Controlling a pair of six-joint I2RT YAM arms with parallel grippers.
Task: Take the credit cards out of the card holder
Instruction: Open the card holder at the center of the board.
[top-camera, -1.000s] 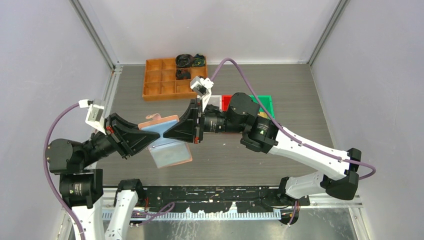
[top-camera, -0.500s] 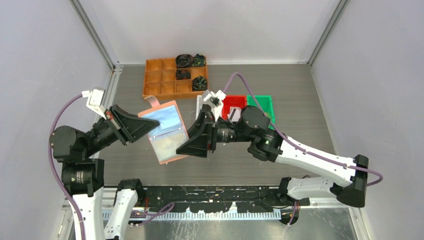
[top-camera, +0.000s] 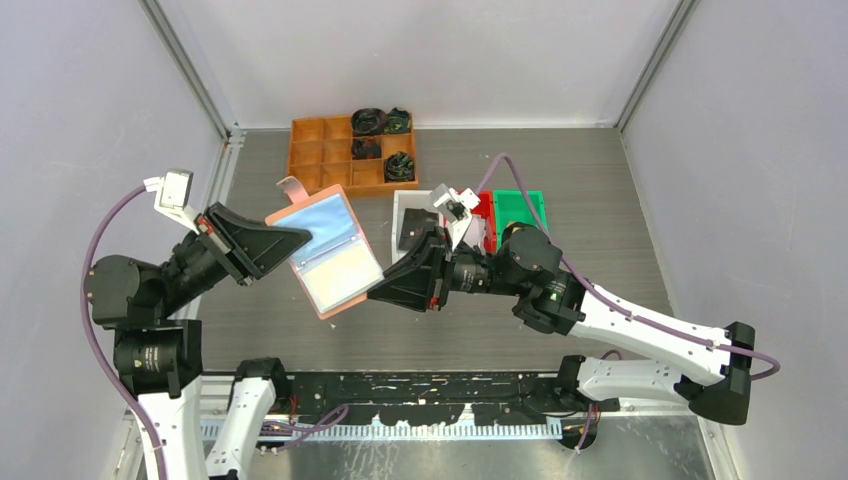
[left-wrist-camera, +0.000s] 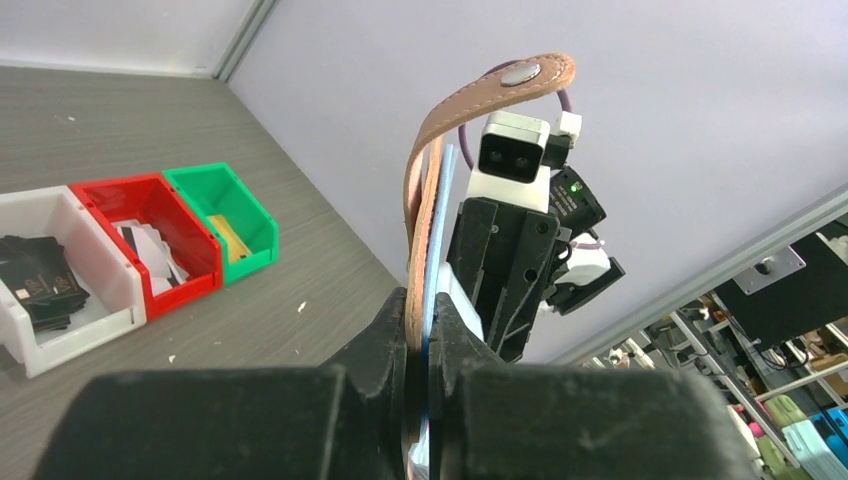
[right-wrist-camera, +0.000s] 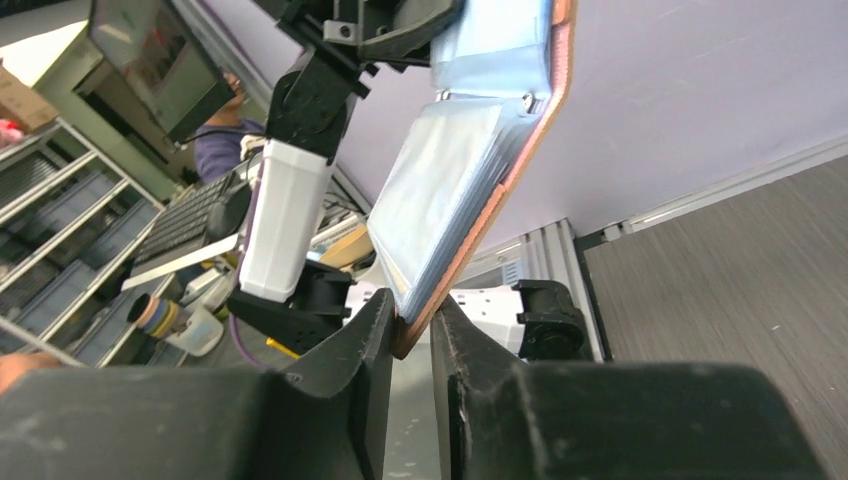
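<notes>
The salmon-pink card holder (top-camera: 325, 250) hangs open in the air, its light blue clear pockets facing up and its strap tab (top-camera: 292, 188) at the far left. My left gripper (top-camera: 300, 238) is shut on its left edge, seen edge-on in the left wrist view (left-wrist-camera: 420, 305). My right gripper (top-camera: 372, 292) is shut on its lower right corner (right-wrist-camera: 410, 315). A whitish card shows in the lower pocket. Dark cards (left-wrist-camera: 40, 285) lie in the white bin (top-camera: 405, 205), whitish cards (left-wrist-camera: 150, 245) in the red bin (top-camera: 486, 206), and a tan-yellow card (left-wrist-camera: 232, 238) in the green bin (top-camera: 522, 208).
An orange compartment tray (top-camera: 320, 165) stands at the back left of the grey table, with black coiled bundles (top-camera: 370, 122) in its right-hand cells. The three bins sit in a row just behind my right arm. Pale walls close in the back and sides.
The card holder has moved left and swung flatter, pockets up. My right gripper slid from its middle down to the lower right corner. My left arm pulled back to the left.
</notes>
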